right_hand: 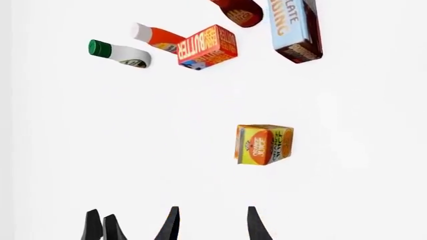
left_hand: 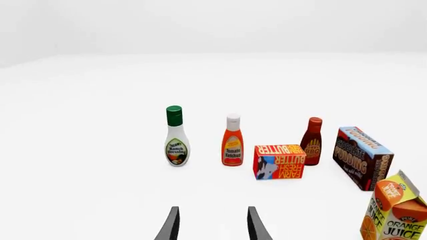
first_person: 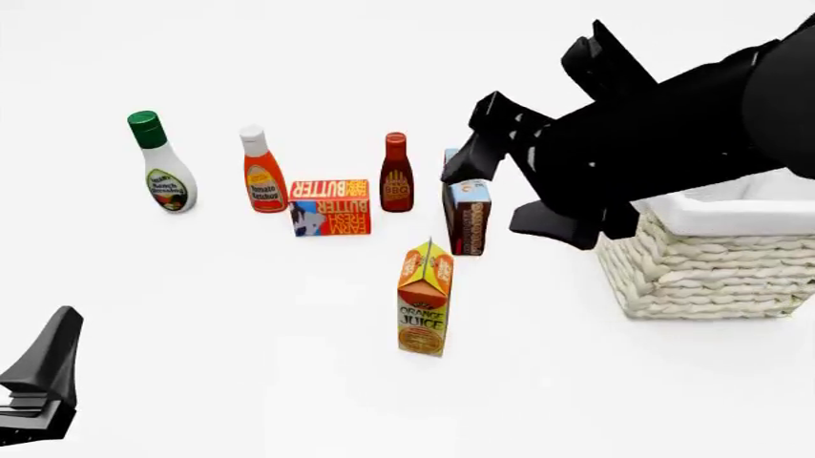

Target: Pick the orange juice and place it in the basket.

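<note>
The orange juice [first_person: 426,301] is an orange and yellow gable-top carton standing upright on the white table, left of the basket [first_person: 713,272]. The basket is cream wicker with a white cloth lining, and it sits at the right. My right gripper [right_hand: 212,225] hangs high above the table, open and empty. In its wrist view the carton [right_hand: 263,145] lies ahead, seen from above. My left gripper [left_hand: 212,225] is open and empty, low at the near left, with the carton [left_hand: 393,212] off to its side.
Behind the carton stand a ranch dressing bottle [first_person: 163,172], a ketchup bottle [first_person: 263,172], a butter box [first_person: 328,207], a dark sauce bottle [first_person: 396,174] and a pudding box [first_person: 467,205]. The black right arm [first_person: 662,124] covers part of the basket's far side.
</note>
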`<state>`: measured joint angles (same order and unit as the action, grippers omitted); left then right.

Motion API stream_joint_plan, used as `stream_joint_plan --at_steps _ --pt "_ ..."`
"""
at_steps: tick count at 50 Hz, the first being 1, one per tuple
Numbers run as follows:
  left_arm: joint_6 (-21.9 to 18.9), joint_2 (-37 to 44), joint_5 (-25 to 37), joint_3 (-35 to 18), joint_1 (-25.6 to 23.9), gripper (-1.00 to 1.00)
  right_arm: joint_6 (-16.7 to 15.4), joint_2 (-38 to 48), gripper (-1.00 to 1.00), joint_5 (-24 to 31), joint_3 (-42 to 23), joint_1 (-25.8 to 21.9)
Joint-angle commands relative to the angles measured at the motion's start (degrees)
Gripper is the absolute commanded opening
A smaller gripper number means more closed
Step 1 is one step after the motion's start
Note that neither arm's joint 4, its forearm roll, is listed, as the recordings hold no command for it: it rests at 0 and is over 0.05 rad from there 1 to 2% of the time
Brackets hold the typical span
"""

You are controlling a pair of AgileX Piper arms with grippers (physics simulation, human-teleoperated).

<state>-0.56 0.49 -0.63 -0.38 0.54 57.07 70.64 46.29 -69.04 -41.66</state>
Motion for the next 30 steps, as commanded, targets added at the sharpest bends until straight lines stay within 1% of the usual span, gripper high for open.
stream_joint_plan --at_steps 1,6,8,9,10,12,13,17,20,21,25,27,30 --pt "0.0 0.0 0.0 0.0 0.0 1.0 2.84 3.65 1.0 4.68 -3.95 -2.79" --pt "0.0 0.0 0.0 0.0 0.0 1.0 3.63 4.89 1.0 6.68 -4.8 -3.68" --pt "0.0 0.01 0.0 0.0 0.0 1.0 3.21 5.83 1.0 8.11 -5.92 -3.31" --pt "0.01 -0.01 0.0 0.0 0.01 1.0 3.44 5.95 1.0 8.22 -6.11 -3.52" --pt "0.0 0.0 0.0 0.0 0.0 1.0 4.47 5.9 1.0 8.24 -5.63 -4.74" --pt "0.0 0.0 0.0 0.0 0.01 1.0 4.25 6.49 1.0 9.05 -6.45 -4.5" --pt "0.0 -0.01 0.0 0.0 0.01 1.0 3.55 7.3 1.0 10.27 -7.57 -3.77" --pt "0.0 0.0 0.0 0.0 0.0 1.0 3.15 8.54 1.0 12.65 -9.47 -3.55" --pt "-0.01 0.0 0.0 0.0 0.0 1.0 3.41 8.89 1.0 13.65 -10.41 -3.63" --pt "0.0 0.0 0.0 0.0 0.0 1.0 2.84 9.44 1.0 14.68 -11.17 -3.16" --pt "0.01 -0.01 0.0 0.0 0.01 1.0 4.37 9.59 1.0 14.94 -11.07 -4.83" --pt "-0.01 0.0 0.0 0.0 -0.01 1.0 3.64 10.5 1.0 16.25 -12.29 -4.31" --pt "0.0 0.0 0.0 0.0 0.0 1.0 4.93 10.92 1.0 16.5 -12.82 -5.59"
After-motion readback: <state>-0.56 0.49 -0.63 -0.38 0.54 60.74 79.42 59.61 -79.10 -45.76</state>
